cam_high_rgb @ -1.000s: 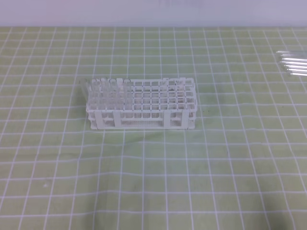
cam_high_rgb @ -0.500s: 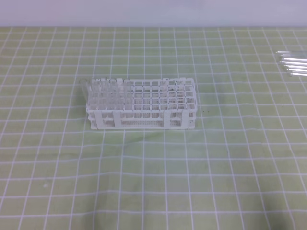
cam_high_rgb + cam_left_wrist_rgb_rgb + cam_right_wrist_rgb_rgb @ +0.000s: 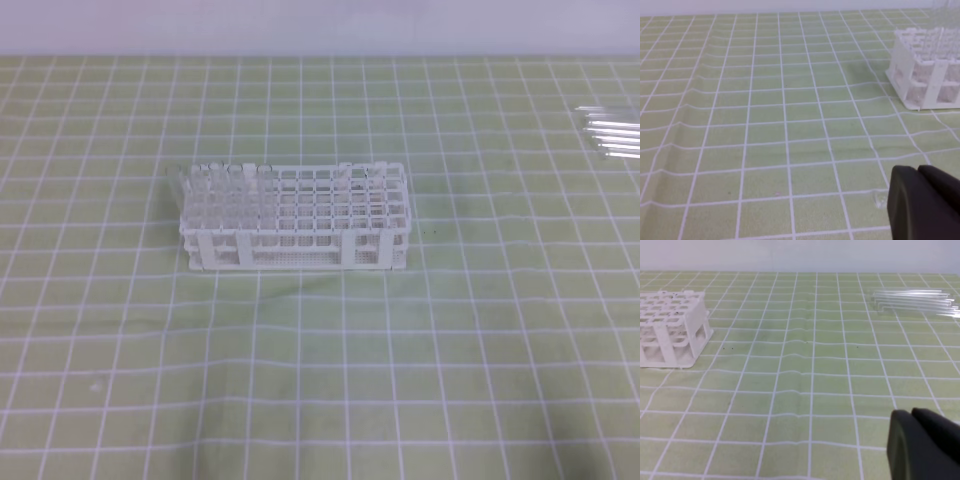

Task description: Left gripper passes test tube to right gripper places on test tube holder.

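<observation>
The white test tube holder stands mid-table on the green checked cloth, with several clear tubes upright in its left end. Several loose clear test tubes lie side by side at the far right edge, and they also show in the right wrist view. Neither arm appears in the exterior view. My left gripper shows only as black fingertips at the lower right of its view, pressed together and holding nothing, with the holder ahead to the right. My right gripper looks the same, with the holder far to its left.
The green cloth with white grid lines covers the whole table and is slightly wrinkled. A pale wall runs along the far edge.
</observation>
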You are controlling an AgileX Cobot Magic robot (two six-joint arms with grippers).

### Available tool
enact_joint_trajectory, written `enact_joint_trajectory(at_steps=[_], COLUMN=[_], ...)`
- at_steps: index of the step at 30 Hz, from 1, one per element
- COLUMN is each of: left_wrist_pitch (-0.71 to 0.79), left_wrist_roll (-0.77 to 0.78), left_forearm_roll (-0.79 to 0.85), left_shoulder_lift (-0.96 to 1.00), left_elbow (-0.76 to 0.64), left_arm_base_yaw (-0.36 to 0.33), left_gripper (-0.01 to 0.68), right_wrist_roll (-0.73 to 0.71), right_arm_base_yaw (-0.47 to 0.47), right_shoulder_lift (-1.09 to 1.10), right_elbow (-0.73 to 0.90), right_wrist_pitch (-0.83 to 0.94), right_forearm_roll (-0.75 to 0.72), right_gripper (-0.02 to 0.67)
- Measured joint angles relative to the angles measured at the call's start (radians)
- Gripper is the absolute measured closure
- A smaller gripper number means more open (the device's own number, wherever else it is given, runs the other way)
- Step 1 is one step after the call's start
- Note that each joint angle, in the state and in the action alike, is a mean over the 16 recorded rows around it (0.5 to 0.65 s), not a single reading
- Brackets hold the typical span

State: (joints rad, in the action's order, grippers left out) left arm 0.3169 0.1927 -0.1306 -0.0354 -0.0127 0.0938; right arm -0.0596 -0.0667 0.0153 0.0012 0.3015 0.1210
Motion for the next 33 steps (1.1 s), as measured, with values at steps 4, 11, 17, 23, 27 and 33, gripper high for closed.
enact_joint_trajectory(at_steps=[4, 11, 17, 23, 27, 33], left_wrist_pitch=[0.001, 0.003, 0.004, 0.003, 0.002, 0.003], left_wrist_roll=[0.000, 0.000, 0.001, 0.000, 0.000, 0.000], left_forearm_roll=[0.000, 0.000, 0.000, 0.000, 0.000, 0.000], left_shoulder_lift=[0.002, 0.006, 0.008, 0.006, 0.004, 0.006], left_elbow=[0.001, 0.003, 0.003, 0.003, 0.002, 0.003], left_arm_base_yaw=[0.000, 0.000, 0.000, 0.000, 0.000, 0.000], left_gripper=[0.673, 0.673, 0.673, 0.673, 0.673, 0.673], right_wrist_roll=[0.000, 0.000, 0.000, 0.000, 0.001, 0.001], right_arm_base_yaw=[0.000, 0.000, 0.000, 0.000, 0.000, 0.000], right_shoulder_lift=[0.000, 0.000, 0.000, 0.000, 0.000, 0.000], right_elbow=[0.000, 0.000, 0.000, 0.000, 0.000, 0.000], right_wrist_pitch=[0.000, 0.000, 0.000, 0.000, 0.000, 0.000], right_forearm_roll=[0.000, 0.000, 0.000, 0.000, 0.000, 0.000], right_gripper=[0.651, 0.651, 0.651, 0.651, 0.651, 0.651])
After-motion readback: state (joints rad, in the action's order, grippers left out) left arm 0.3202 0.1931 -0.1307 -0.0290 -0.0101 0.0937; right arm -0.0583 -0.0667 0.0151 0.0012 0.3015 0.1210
